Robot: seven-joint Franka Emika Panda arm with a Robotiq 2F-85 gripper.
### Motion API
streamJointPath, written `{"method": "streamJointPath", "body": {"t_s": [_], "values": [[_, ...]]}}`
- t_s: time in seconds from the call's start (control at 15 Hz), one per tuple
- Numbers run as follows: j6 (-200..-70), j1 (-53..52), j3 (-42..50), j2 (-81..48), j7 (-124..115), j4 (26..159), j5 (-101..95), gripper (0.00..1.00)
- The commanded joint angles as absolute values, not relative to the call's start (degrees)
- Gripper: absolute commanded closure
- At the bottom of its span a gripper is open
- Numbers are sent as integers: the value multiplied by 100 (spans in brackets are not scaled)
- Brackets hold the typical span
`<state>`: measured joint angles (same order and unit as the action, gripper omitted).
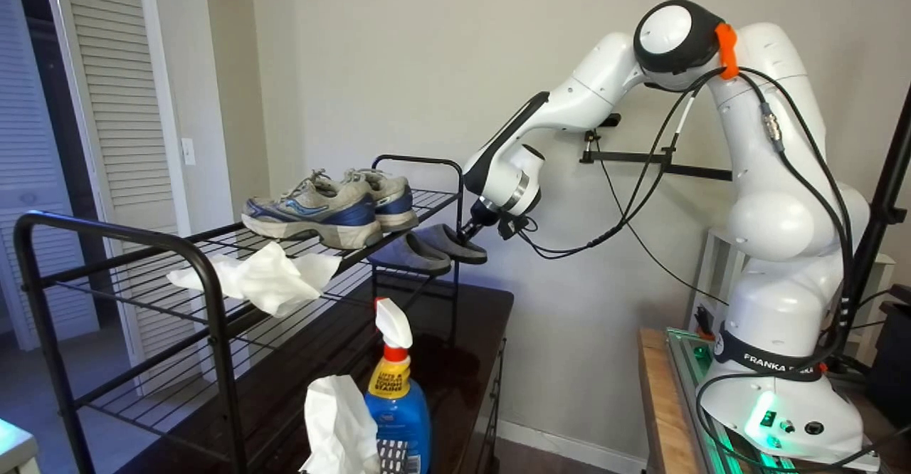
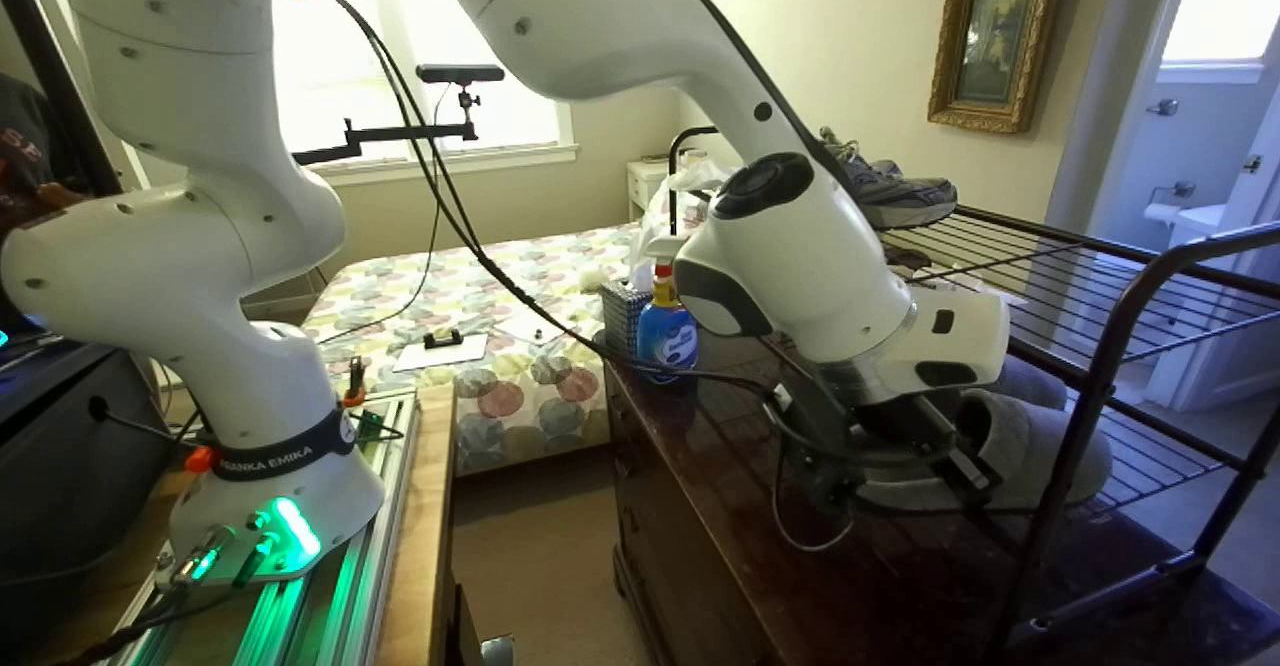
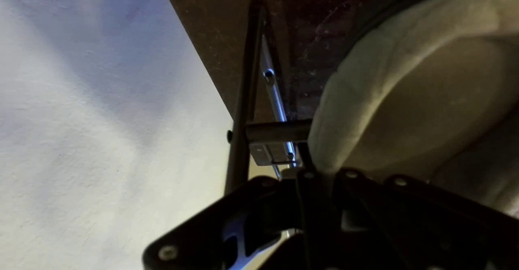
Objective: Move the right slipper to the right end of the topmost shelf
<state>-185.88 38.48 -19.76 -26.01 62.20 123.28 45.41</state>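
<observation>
A black tubular metal rack [image 1: 223,346] with curved end rails and tiers of thin parallel wires stands on a glossy dark brown wooden surface [image 1: 487,310]. At the rack's end by the pale wall [image 1: 356,68], below the level of its topmost shelf [image 2: 1050,252], is the right slipper [image 1: 445,240], a flat, dark grey, soft cloth slipper with a thin sole; part of it juts out of the rack on the robot's side. The black metal claw [image 1: 466,234] is pinched around this slipper's padded edge, which in the wrist view runs down into its grasp; whether the sole touches the rack's lower wires I cannot tell. Just beside it, farther from that end of the rack, is the other slipper [image 1: 409,255], of like shape and cloth. Worn grey-white sneakers [image 1: 324,214] with blue trim rest on the rack's topmost shelf, and a crumpled white tissue [image 1: 274,280] lies toward the rack's opposite end. On the robot's side of the rack, a blue plastic spray bottle [image 1: 402,417] with a yellow label stands upright next to a patterned tissue box [image 2: 625,316].
</observation>
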Motion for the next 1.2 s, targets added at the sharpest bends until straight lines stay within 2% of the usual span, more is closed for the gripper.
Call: {"method": "streamJointPath", "body": {"t_s": [0.0,0.27,0.33,0.8,1.13], "values": [[-18006,3094,-827,-1833,6034,13153,4329,99],[-17415,2182,585,-1295,5304,13895,2988,99],[-17298,1717,1188,-1223,5123,14014,2640,99],[-16857,-478,4210,-765,2858,14282,-273,99],[-16297,-1672,5535,-345,1292,13924,-1748,99]]}}
